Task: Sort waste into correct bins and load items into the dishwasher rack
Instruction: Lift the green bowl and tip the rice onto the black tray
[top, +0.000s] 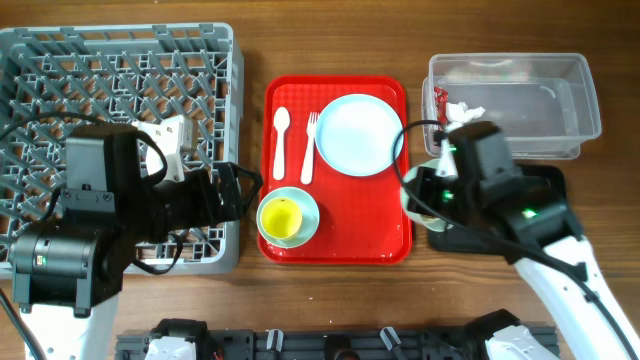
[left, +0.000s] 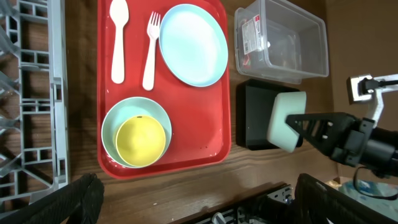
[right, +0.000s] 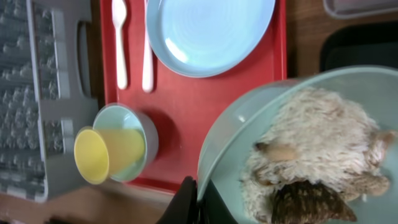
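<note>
My right gripper is shut on the rim of a pale blue-green bowl holding whitish rice-like scraps with brown bits. It holds the bowl tilted over the black tray, as the left wrist view shows. The red-and-white wrapper lies in the clear tub. The plate, spoon, fork and second bowl with the yellow cup inside sit on the red serving tray. My left gripper is open and empty, between the tray and the rack.
The white piece over the rack's grid is part of my left arm. The black tray sits just in front of the clear tub. The table's front edge runs close below the red tray.
</note>
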